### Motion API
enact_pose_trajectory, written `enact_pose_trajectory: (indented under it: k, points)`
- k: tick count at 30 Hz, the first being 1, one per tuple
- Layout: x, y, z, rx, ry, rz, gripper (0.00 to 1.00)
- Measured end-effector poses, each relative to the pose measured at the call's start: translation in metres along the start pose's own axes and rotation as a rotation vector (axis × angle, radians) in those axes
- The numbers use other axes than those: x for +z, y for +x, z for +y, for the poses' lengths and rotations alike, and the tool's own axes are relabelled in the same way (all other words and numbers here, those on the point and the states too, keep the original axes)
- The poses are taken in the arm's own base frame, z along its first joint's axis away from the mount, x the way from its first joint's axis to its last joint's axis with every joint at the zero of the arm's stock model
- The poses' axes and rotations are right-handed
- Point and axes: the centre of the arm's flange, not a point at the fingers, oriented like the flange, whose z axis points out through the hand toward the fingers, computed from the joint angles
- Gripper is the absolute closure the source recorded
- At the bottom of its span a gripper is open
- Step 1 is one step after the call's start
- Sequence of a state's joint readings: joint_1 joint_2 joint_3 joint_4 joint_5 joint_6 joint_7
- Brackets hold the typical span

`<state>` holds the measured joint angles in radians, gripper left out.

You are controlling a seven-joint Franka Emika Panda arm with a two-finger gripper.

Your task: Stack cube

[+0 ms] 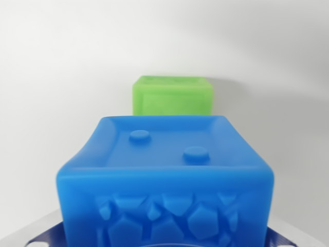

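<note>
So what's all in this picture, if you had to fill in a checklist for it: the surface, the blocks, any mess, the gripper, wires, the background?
Surface: plain white, bare where visible.
Job's things: blue cube close to the camera, two round studs on its top face, pebble-like relief on its front; green cube behind it, farther off, lower part hidden by the blue one. Whether they touch cannot be told.
Clutter: nothing seen.
Gripper: not clearly seen; grey and dark blue parts at the bottom corners may belong to it, open or shut cannot be told.
Cables: nothing seen.
Surroundings: white background, faint shadow right of the green cube; nothing else seen.
</note>
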<state>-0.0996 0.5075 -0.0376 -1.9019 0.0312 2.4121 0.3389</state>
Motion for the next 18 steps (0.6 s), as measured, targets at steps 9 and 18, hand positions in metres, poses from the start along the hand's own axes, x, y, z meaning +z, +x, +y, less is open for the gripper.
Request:
enact_pose_trajectory:
  k: [9, 18]
  points:
    - [0.0, 0.01, -0.004, -0.016, -0.001, -0.001, 1.0]
    - [0.032, 0.008, -0.003, -0.018, -0.007, -0.009, 1.0]
